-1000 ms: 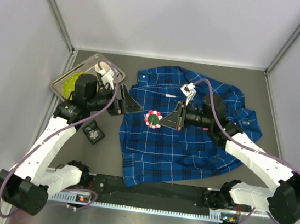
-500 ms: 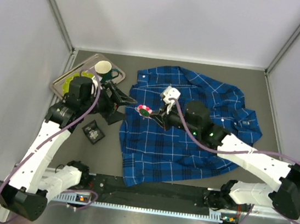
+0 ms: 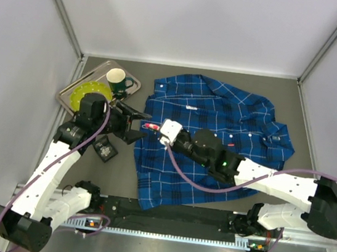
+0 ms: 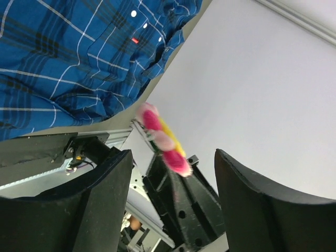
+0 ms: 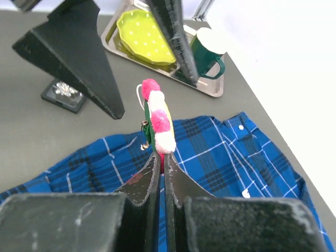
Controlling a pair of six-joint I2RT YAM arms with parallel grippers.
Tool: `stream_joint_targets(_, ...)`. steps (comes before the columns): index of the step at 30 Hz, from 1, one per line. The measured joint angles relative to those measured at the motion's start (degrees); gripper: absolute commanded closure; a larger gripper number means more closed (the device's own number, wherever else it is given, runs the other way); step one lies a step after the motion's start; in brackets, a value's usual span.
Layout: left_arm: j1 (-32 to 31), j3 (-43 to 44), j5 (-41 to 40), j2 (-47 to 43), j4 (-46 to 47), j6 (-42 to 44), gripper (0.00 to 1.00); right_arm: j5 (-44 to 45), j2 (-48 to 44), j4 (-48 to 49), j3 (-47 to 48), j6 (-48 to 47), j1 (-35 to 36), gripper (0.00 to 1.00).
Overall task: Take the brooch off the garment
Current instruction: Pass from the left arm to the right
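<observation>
Grey table (image 3: pixel 119 172) w/ a blue-and-navy plaid shirt (image 3: pixel 220 108) spread open across its middle. Collar on the far side, white buttons showing.

Right arm: reaches from its base by the shirt's near hem, lying low and diagonally over the shirt front, wrist over the shirt's ctr. The right gripper (image 3: pixel 151 126) sticks out just past the shirt edge that faces the left arm. Its fingers are pressed together, only a sliver btwn them, pinching the brooch (image 5: pixel 156 118) by its lower rim.

Left arm: rises from its base beside the shirt's near corner, runs away from the camera, then bends at the wrist toward the shirt. The left gripper (image 3: pixel 137 125) points sideways at that same shirt edge. Its fingers (image 4: pixel 100 194) stand wide apart, one on each side of the brooch, neither touching it as far as the wrist views show.

Steel tray (image 3: pixel 133 84) sits beside the shirt's collar corner, apart from the cloth. It holds a lime-green dotted plate (image 3: pixel 86 90) and a dark green mug (image 3: pixel 117 81) w/ white inside.

Small black box (image 3: pixel 105 149) w/ something sparkly in it sits near the shirt's edge, below the left gripper.

Brooch: ring of pink and white pompoms, yellow ctr, a green bit and a metal pin at the back. It is off the shirt, held up in the air just over the edge facing the left arm, edge-on to the top cam.
</observation>
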Motion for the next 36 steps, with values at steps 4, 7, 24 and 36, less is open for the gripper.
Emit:
stream_joint_targets(4, 0.0, 0.33, -1.03, 0.07, -0.59, -0.5, 0.34, 3.23, 2.73, 0.35, 0.13, -4.61, 2.21, 1.0)
stream_joint_targets(7, 0.0, 1.46, -1.31, 0.72, -1.42, -0.33, 0.42, 4.72, 4.07, 0.11, 0.13, -6.6, 2.78, 1.0)
stream_joint_targets(24, 0.0, 2.64, -4.17, 2.01, -5.35, 1.9, 0.6, 9.03, 4.94, 1.07, 1.86, -11.63, 4.74, 1.0)
stream_joint_targets(36, 0.07, 3.43, -4.35, 3.02, -4.15, 5.03, 1.0, 11.96, 6.82, 0.35, 4.24, -12.5, 6.32, 0.76)
